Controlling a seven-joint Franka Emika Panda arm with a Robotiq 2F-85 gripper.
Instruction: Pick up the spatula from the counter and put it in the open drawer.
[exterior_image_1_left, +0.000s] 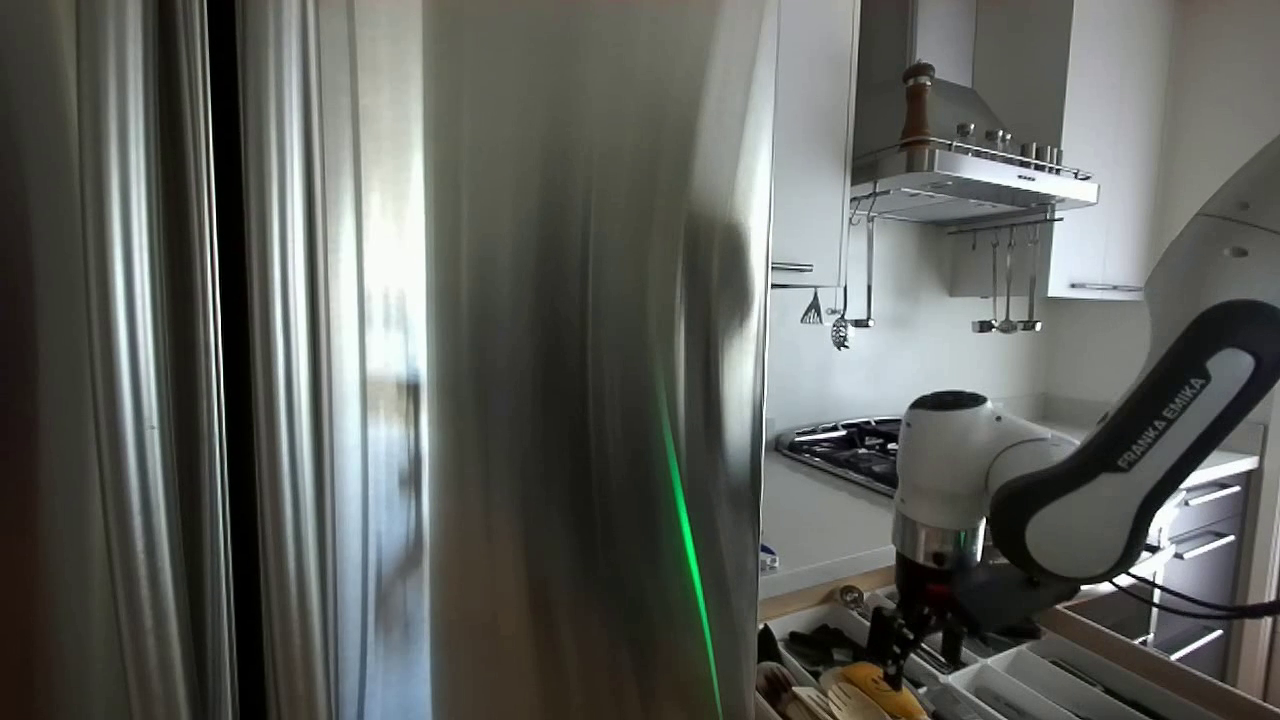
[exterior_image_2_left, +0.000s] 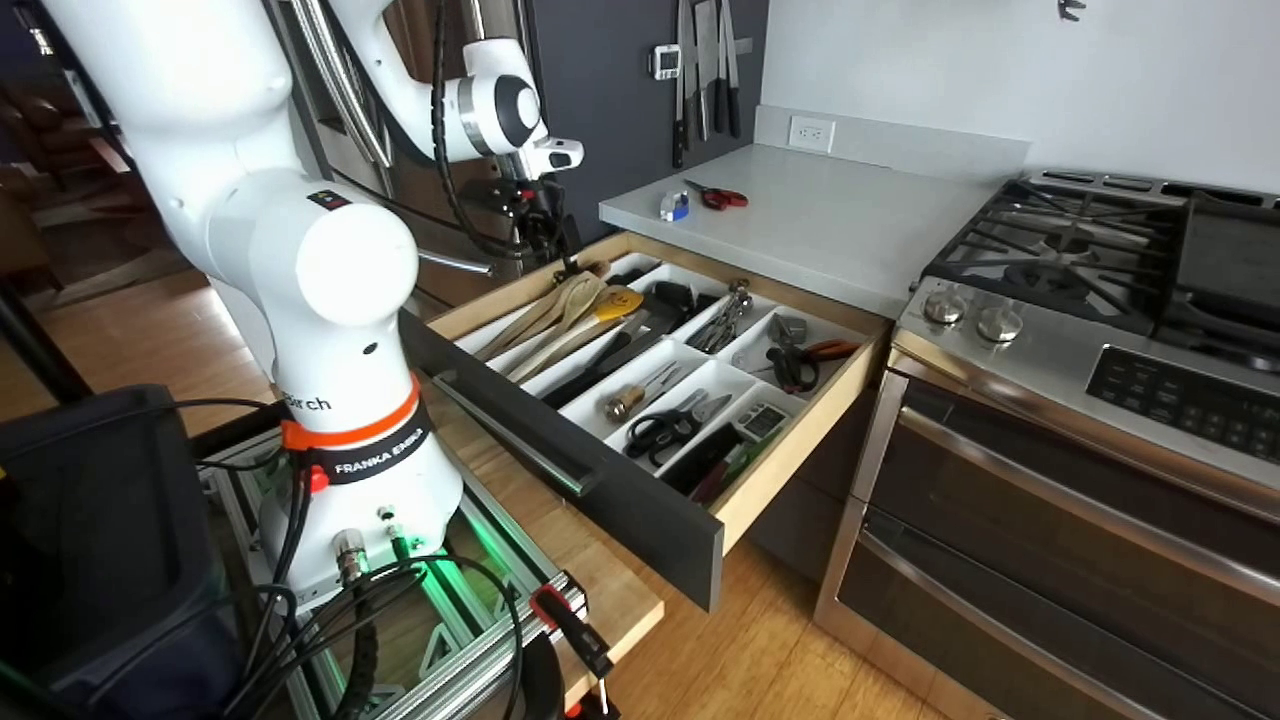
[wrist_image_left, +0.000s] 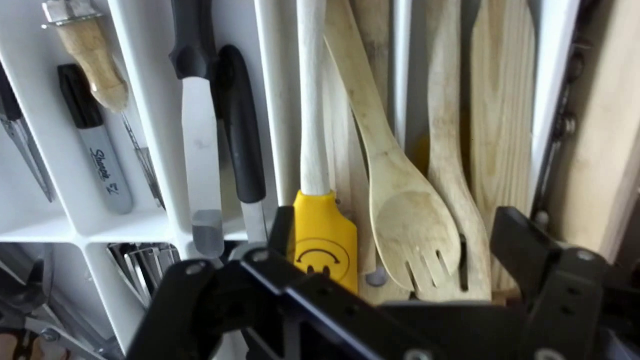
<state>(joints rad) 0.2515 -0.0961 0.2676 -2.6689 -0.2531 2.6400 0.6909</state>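
Note:
The yellow spatula (wrist_image_left: 327, 232) has a smiley face and a pale wooden handle. It lies in the open drawer (exterior_image_2_left: 790, 480), on or among wooden utensils, and shows in both exterior views (exterior_image_1_left: 880, 688) (exterior_image_2_left: 618, 302). My gripper (wrist_image_left: 395, 225) is open just above the utensils. One fingertip is right beside the yellow head; I cannot tell whether they touch. A wooden spork (wrist_image_left: 415, 225) lies between the fingers, held by neither. The gripper also shows in both exterior views (exterior_image_1_left: 890, 650) (exterior_image_2_left: 562, 262). The arm partly hides the drawer. The counter (exterior_image_2_left: 800, 205) is behind the drawer.
Red scissors (exterior_image_2_left: 722, 198) and a small blue-white item (exterior_image_2_left: 674, 206) lie on the counter. The hob (exterior_image_2_left: 1060, 245) stands beside it. White dividers (wrist_image_left: 75, 235) split the drawer; knives (wrist_image_left: 202, 150), a marker (wrist_image_left: 102, 150) and a whisk (wrist_image_left: 142, 265) lie in other compartments.

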